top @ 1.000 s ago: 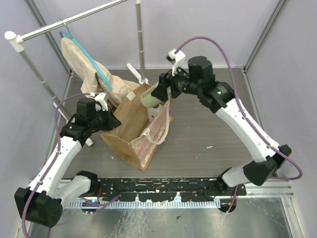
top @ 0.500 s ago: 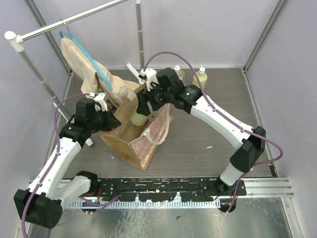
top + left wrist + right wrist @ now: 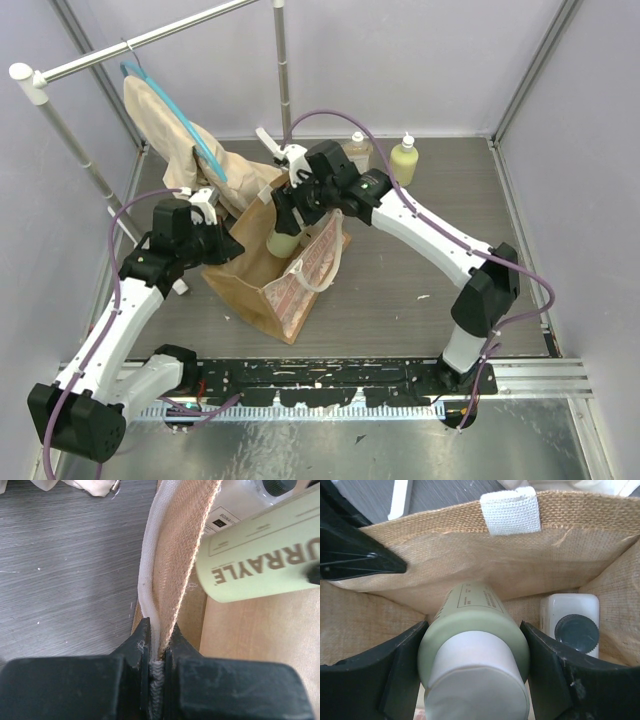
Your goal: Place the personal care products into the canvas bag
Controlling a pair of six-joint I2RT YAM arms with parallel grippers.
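Observation:
The tan canvas bag (image 3: 262,272) stands open at centre left, its printed side facing right. My left gripper (image 3: 232,245) is shut on the bag's rim (image 3: 172,570), holding it open. My right gripper (image 3: 285,218) is shut on a yellow-green bottle (image 3: 283,241) with a white cap, which hangs in the bag's mouth (image 3: 470,640). A white rectangular bottle with a black cap (image 3: 572,624) lies inside the bag. At the back of the table stand a squat amber bottle (image 3: 357,152) and a second yellow-green bottle (image 3: 404,160).
A beige garment on a blue hanger (image 3: 165,120) hangs from the metal rail at the back left, touching the bag's far side. An upright pole (image 3: 283,80) stands behind the bag. A cream strap handle (image 3: 325,268) droops over the bag's right side. Walls close in on three sides.
My right arm has swung left and down, carrying the yellow-green bottle from above the bag's right edge into its mouth, which uncovered the two bottles at the back. The left gripper has not moved.

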